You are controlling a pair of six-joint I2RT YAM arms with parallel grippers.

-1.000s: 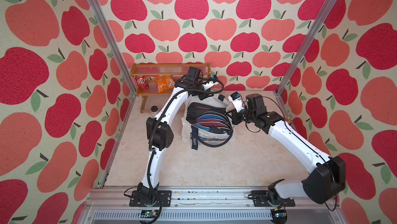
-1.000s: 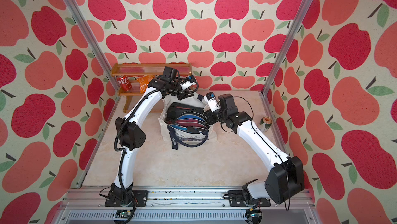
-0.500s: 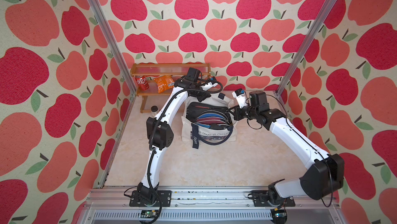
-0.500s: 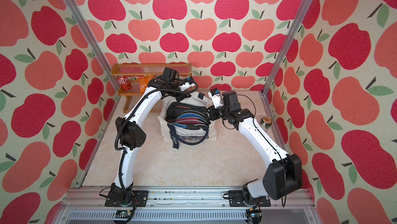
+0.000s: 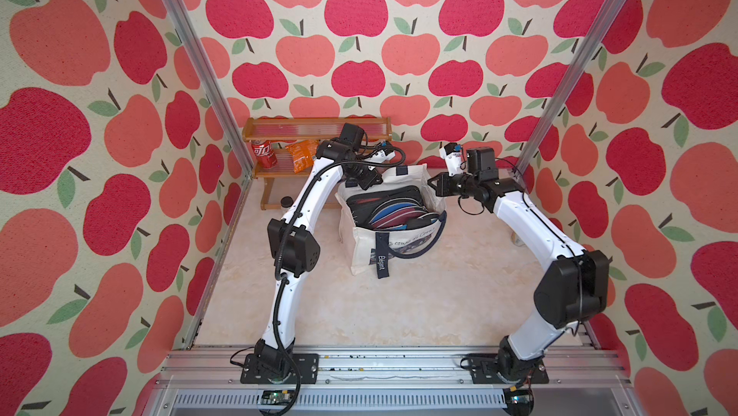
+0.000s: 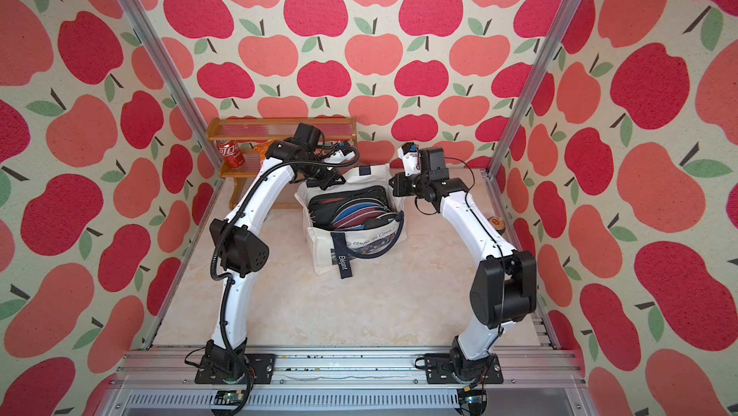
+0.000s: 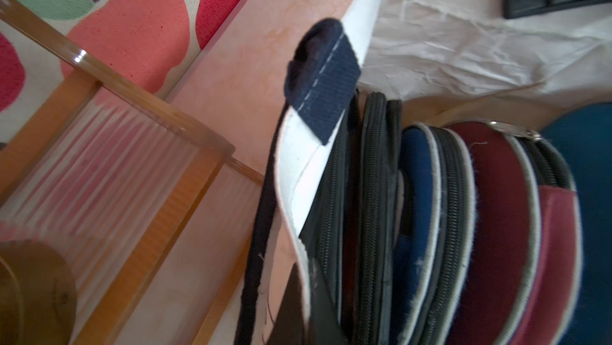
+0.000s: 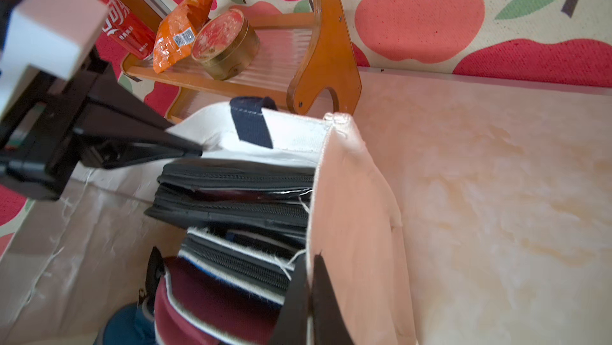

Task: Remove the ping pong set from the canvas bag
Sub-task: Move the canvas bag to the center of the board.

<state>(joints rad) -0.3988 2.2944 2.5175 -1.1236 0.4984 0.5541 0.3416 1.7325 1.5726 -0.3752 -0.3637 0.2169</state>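
**While both my grippers pinch its rim, the bag keeps the set inside**

Where my left gripper (image 5: 369, 183) meets the canvas bag (image 5: 361, 248), its jaws are pressed together on the far rim, at the corner nearest the shelf. My own wrist view shows only a dark sliver of finger at the frame edge. My right gripper (image 5: 434, 187) pinches the top edge of the opposite side wall, the cloth caught between its dark fingers (image 8: 326, 307). The ping pong set (image 5: 389, 208) stands inside the open bag as black zipped cases and red and blue covers. Only their upper edges show, so I cannot tell how many pieces there are. Behind, the wooden shelf (image 5: 319, 130) holds a red can (image 5: 263, 154) and an orange packet (image 5: 301, 153), partly covered by my left arm.
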